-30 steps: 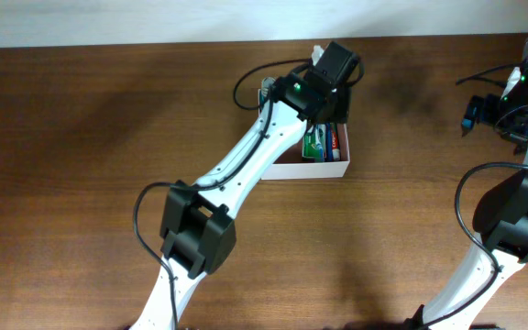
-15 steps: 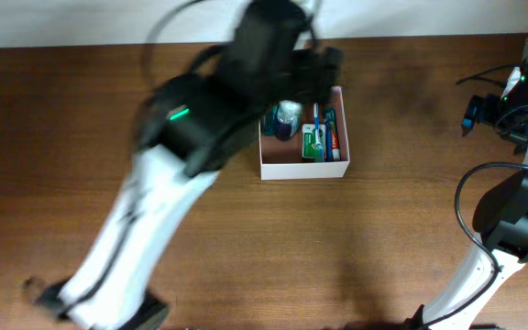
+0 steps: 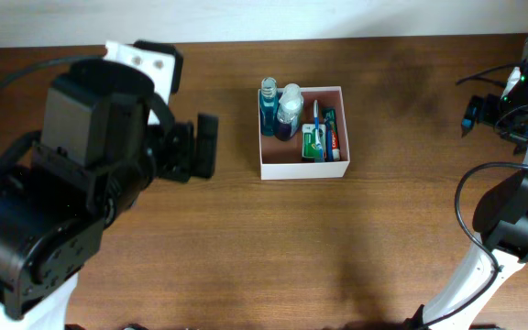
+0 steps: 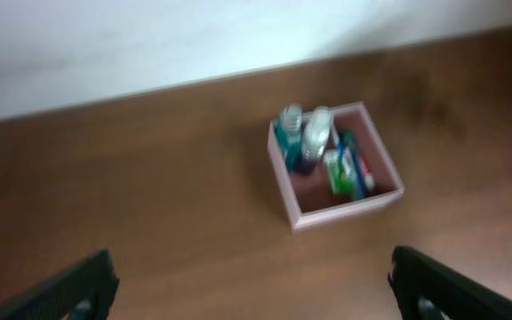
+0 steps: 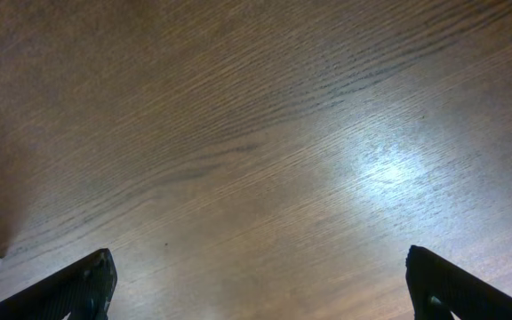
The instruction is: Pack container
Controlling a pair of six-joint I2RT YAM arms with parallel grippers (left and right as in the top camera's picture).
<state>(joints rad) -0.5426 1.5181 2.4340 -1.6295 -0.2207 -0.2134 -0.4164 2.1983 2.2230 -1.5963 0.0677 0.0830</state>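
Note:
The container (image 3: 305, 170) is a square white-walled box with a pinkish-brown inside, at the back middle of the table. It holds a blue bottle (image 3: 269, 104), a white-capped bottle (image 3: 289, 108), a green packet (image 3: 313, 143) and a slim tube (image 3: 331, 131). My left gripper (image 3: 195, 147) is open and empty, raised high to the left of the box. The left wrist view shows the container (image 4: 345, 212) from afar, blurred, beyond the open left gripper (image 4: 252, 293). My right gripper (image 3: 473, 112) is open and empty at the far right; the right wrist view shows it (image 5: 260, 289) over bare wood.
The brown wooden table (image 3: 337, 247) runs to a white wall (image 3: 246, 18) at the back. The raised left arm (image 3: 71, 211) hides much of the table's left side. The right arm (image 3: 511, 220) stands along the right edge.
My left arm has pulled back from over the container, moving left and up toward the camera. The box and its contents now show fully. The right arm has not moved.

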